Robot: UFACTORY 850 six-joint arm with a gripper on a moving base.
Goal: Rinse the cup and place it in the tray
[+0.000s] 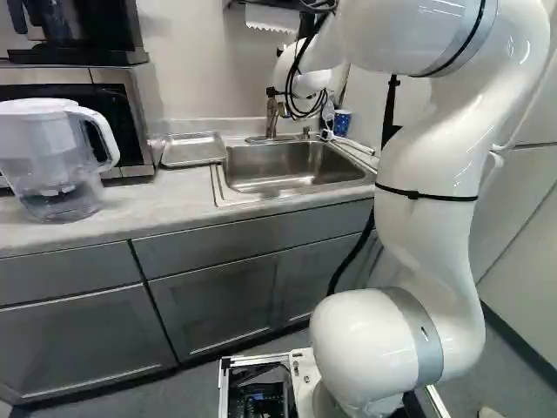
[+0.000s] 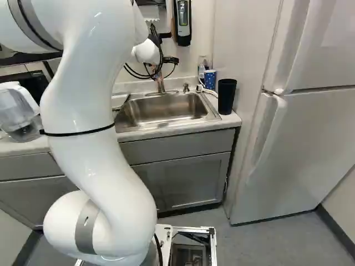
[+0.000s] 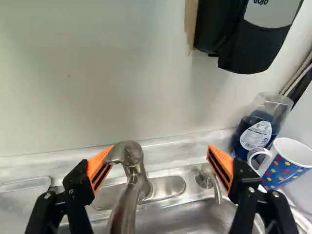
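The fingers [image 3: 97, 166] stand open, tap [image 3: 127, 197] seen between them; the cup [image 3: 284, 171] lies outside, past the finger by the pump [image 3: 209, 179]; its handle faces them; a sideways reach seems due.

Bright metal and smooth plastic around my matt pads
My orange pads [image 3: 100, 168] look matt and slotted, on dull black fingers [image 3: 78, 187]; my white arm [image 1: 426, 165] is smooth and glossy. I see polished metal on the faucet [image 3: 124, 209], softer-shining metal in the sink [image 2: 161, 108], and a smooth, metallic sheen on the tray [image 1: 193, 150]. The cup [image 3: 285, 171] looks glazed and glossy, the soap bottle [image 3: 261, 129] clear, shiny plastic. Glossy clear plastic forms the pitcher [image 1: 61, 178]; the tumbler [image 2: 226, 97] is matt black. The countertop [image 1: 130, 213] looks dull and smooth, the cabinet fronts [image 1: 218, 305] satin grey, the towel [image 1: 270, 17] like soft white paper.
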